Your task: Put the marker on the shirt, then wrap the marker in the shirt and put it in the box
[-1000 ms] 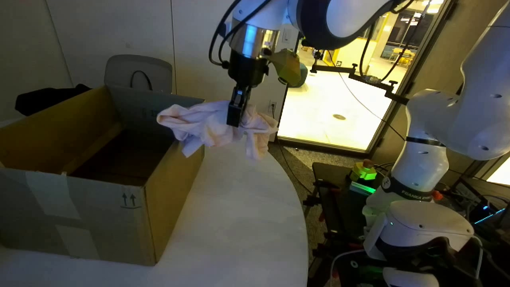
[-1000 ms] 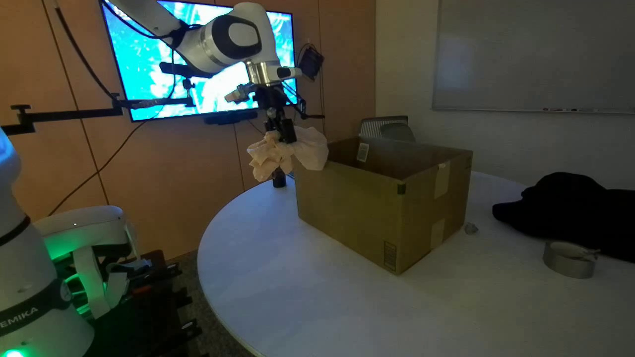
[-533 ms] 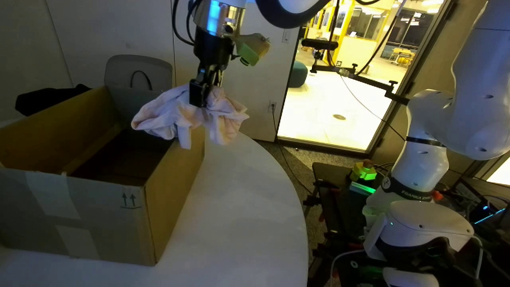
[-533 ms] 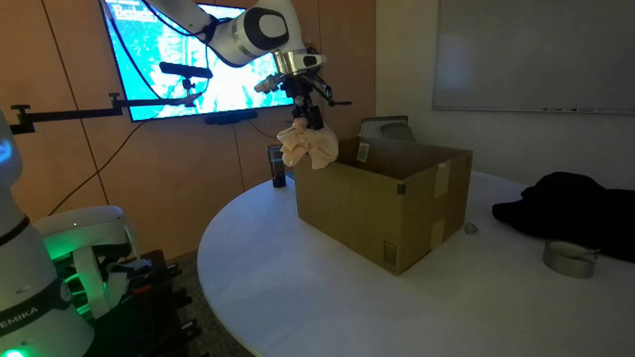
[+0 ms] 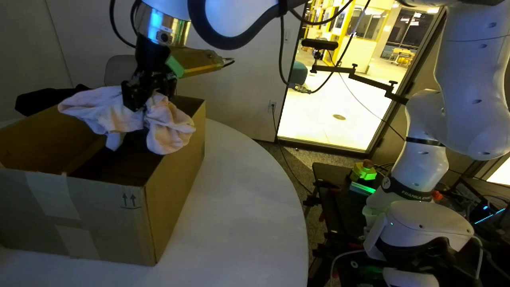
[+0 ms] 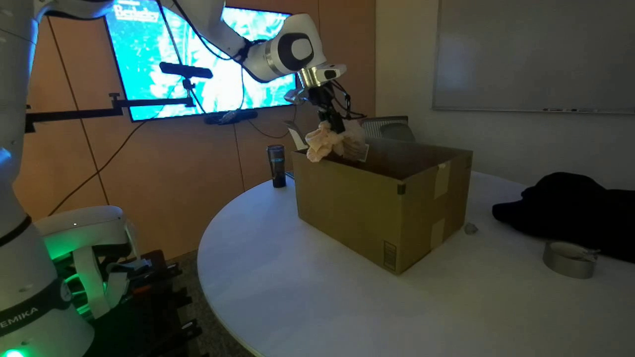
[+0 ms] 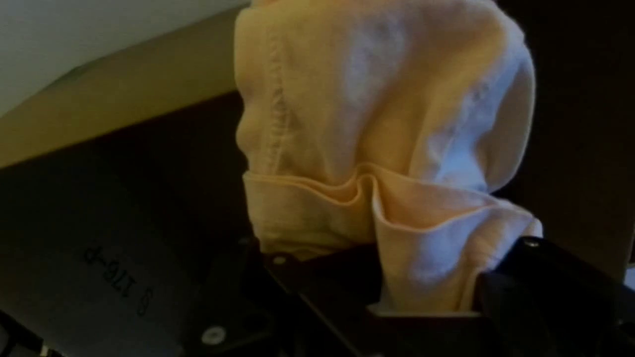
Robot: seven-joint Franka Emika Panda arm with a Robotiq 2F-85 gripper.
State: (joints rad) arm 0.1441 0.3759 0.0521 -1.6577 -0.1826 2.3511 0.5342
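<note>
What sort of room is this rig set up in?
Probably a meeting room, perhaps in an office or university; the large lit wall screen, the whiteboard and the big round-edged table point that way.

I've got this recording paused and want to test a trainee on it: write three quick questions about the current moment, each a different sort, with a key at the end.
1. Multiple choice: what does the pincer grip?
A) tape roll
B) pale shirt
C) tumbler

2. True or false: the top of the cardboard box is open.

3. Yes, no or cannot tell: is the marker inside the pale shirt?

Key
1. B
2. True; both exterior views look into it.
3. Cannot tell; no marker shows in the folds, but they could hide one.
</note>
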